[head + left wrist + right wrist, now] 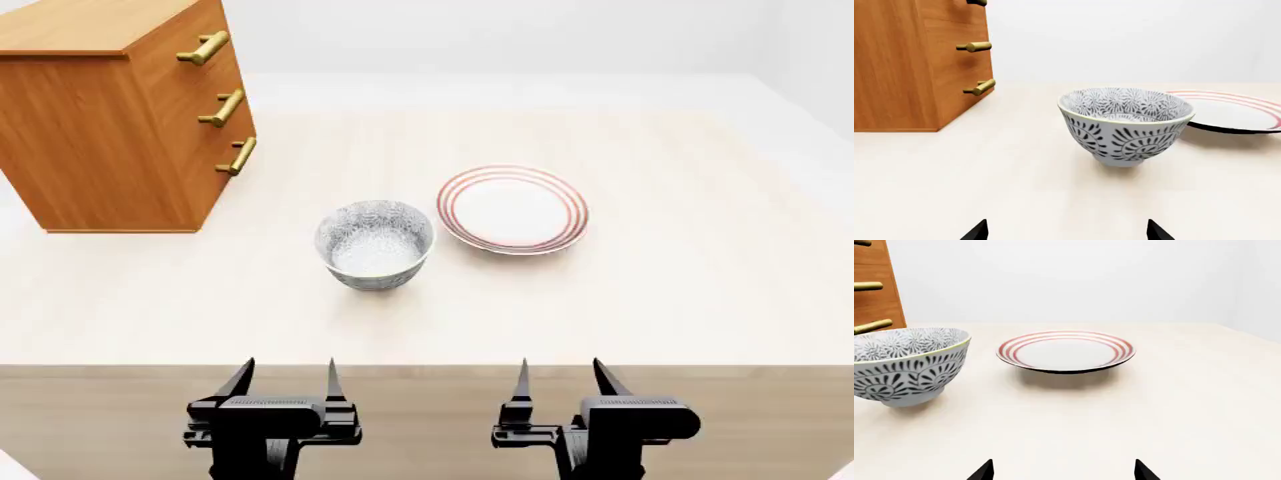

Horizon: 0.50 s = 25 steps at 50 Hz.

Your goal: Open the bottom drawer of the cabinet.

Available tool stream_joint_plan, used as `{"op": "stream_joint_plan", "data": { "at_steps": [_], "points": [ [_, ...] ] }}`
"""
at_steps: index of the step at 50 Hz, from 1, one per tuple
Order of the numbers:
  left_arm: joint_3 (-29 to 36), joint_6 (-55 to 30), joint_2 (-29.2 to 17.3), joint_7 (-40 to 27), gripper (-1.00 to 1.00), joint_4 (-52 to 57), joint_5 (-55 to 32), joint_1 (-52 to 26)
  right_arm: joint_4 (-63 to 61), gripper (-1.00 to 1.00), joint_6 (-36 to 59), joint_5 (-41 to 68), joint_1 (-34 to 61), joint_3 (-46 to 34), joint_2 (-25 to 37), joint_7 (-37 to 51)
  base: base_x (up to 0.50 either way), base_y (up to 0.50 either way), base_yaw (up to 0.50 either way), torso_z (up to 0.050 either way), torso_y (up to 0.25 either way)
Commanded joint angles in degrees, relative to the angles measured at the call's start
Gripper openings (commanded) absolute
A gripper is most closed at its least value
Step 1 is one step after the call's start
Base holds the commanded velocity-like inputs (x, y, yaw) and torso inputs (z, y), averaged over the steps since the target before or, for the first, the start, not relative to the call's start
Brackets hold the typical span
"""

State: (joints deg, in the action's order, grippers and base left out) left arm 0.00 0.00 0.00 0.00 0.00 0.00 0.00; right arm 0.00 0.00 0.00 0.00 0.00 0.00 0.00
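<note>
The orange-brown cabinet (114,120) stands at the table's far left with three drawer fronts, all shut. The bottom drawer (224,178) is the lowest, with a brass bar handle (239,156). In the left wrist view the cabinet (914,65) shows with the bottom handle (979,88). In the right wrist view only its edge (874,290) shows. My left gripper (283,375) and right gripper (558,373) are open and empty at the table's near edge, far from the cabinet. Their tips show in the left wrist view (1067,232) and the right wrist view (1063,471).
A patterned grey bowl (375,243) sits in the middle of the table, ahead of my left gripper. A white plate with red rings (513,208) lies to its right. The light table (694,290) ends at a front edge near both grippers.
</note>
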Motion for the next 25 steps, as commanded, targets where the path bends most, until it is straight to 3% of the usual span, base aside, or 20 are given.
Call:
{"op": "stream_joint_plan", "data": {
  "at_steps": [1, 2, 9, 22, 25],
  "points": [
    [0.85, 0.43, -0.98, -1.09, 1.00, -0.61, -0.87, 0.03, -1.41, 1.00, -0.84, 4.27, -1.30, -0.84, 1.25, -2.09, 0.00, 0.00, 0.00, 0.000, 0.000],
    [0.93, 0.11, -1.29, -1.28, 1.00, -0.42, -1.40, 0.09, -1.29, 1.00, 0.82, 2.72, -1.27, -0.33, 1.23, 0.90, 0.00, 0.00, 0.00, 0.000, 0.000],
    [2.20, -0.57, -2.49, -2.57, 1.00, -0.27, -2.34, -0.37, -0.50, 1.00, -1.18, 6.56, -2.43, -0.48, 2.49, 0.40, 0.00, 0.02, 0.00, 0.000, 0.000],
    [3.82, -0.38, -3.63, -3.96, 1.00, -1.45, -3.64, -0.49, -0.84, 1.00, -1.37, 6.55, -2.54, -3.56, 3.80, 1.17, 0.00, 0.50, 0.00, 0.000, 0.000],
    [3.96, -0.47, -3.88, -4.18, 1.00, -1.52, -4.06, -0.42, -0.67, 1.00, -0.33, 6.99, -2.16, -3.71, 3.88, 1.69, 0.00, 0.11, 0.00, 0.000, 0.000]
  ]
}}
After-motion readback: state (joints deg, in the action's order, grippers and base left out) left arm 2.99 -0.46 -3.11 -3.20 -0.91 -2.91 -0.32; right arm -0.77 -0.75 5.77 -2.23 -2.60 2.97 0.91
